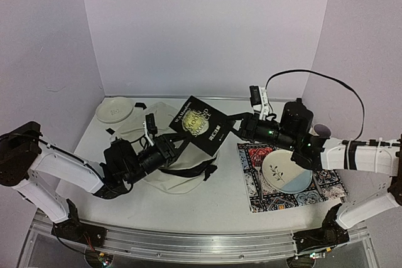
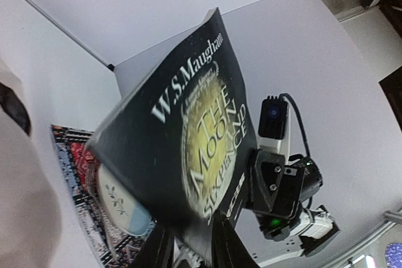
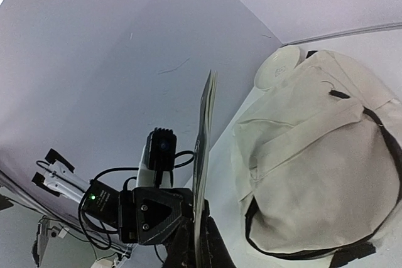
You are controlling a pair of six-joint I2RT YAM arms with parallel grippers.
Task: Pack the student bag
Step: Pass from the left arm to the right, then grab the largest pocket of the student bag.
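Note:
A black paperback (image 1: 202, 125) with a yellow disc on its cover hangs in the air above the far right part of the student bag (image 1: 182, 183), a cream fabric backpack with black straps. My left gripper (image 1: 178, 144) grips the book's lower left corner. My right gripper (image 1: 233, 128) grips its right edge. In the left wrist view the book (image 2: 188, 136) sits between my fingers (image 2: 226, 243), and the right gripper (image 2: 273, 186) clamps its far edge. In the right wrist view the book (image 3: 204, 149) is edge-on in my shut jaws, with the bag (image 3: 314, 174) lying to the right.
A white plate (image 1: 114, 110) lies at the back left beside the bag. A patterned multicolour mat (image 1: 320, 192) on the right carries a white and blue plate (image 1: 286, 171), under my right arm. Lilac walls close the back and both sides.

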